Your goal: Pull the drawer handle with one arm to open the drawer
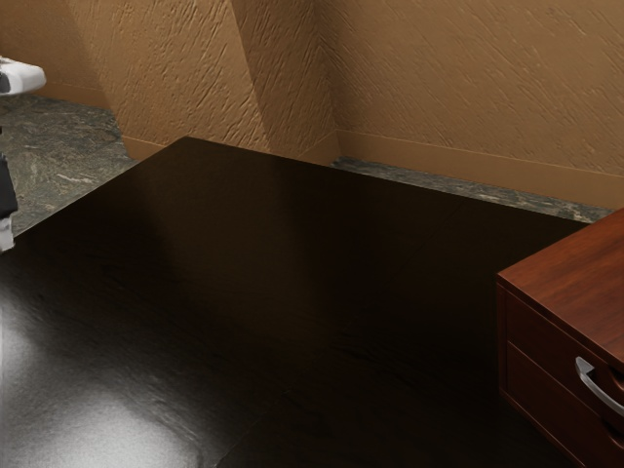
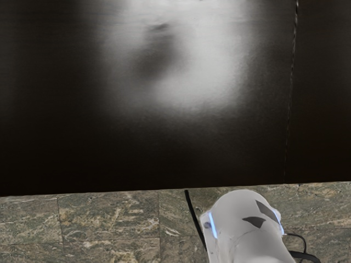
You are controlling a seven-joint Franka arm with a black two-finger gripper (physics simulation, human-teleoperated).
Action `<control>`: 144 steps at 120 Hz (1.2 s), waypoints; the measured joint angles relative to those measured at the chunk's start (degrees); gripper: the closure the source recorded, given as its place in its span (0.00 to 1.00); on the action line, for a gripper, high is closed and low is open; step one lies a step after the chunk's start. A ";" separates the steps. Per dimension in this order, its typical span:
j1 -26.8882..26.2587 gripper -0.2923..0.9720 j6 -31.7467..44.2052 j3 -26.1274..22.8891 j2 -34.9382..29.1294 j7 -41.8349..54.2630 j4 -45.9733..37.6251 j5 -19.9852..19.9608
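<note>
The arm (image 1: 6,200) waits at the exterior view's left edge, the state of its jaws impossible to tell. It is well apart from the closed-looking drawer (image 1: 546,343) and its silver handle (image 1: 593,380) at the table's (image 1: 292,292) right. A long, misjudged reach could miss the slim handle.

counter (image 2: 55,109): near-black glossy top, straight edge against the floor.
glare (image 2: 186,82): broad soft white reflection on the counter, with a darker smudge (image 2: 156,55) inside it.
seam (image 2: 290,93): thin line across the counter, beside the glare, running to the counter's edge.
floor (image 2: 82,224): grey-green marbled tiles, grout lines visible.
arm link (image 2: 247,235): white rounded housing over the floor tiles, two dark markings on it, pale blue strip on one side.
cable (image 2: 193,216): thin, black, curving along the arm link.
</note>
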 joint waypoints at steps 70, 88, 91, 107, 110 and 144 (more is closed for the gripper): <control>-17.11 0.23 24.65 -0.47 -1.64 39.74 -2.02 -0.93; -9.36 0.23 24.90 -11.98 -6.85 45.60 -6.95 -0.03; -7.91 0.23 24.94 -14.12 -8.46 46.44 -8.30 0.10; -5.58 0.23 25.15 -20.88 -14.05 50.41 -13.92 0.55; -6.41 0.23 25.17 -21.23 -14.36 51.06 -14.40 0.61; -12.22 0.23 31.37 -23.71 -19.42 56.72 -29.30 0.48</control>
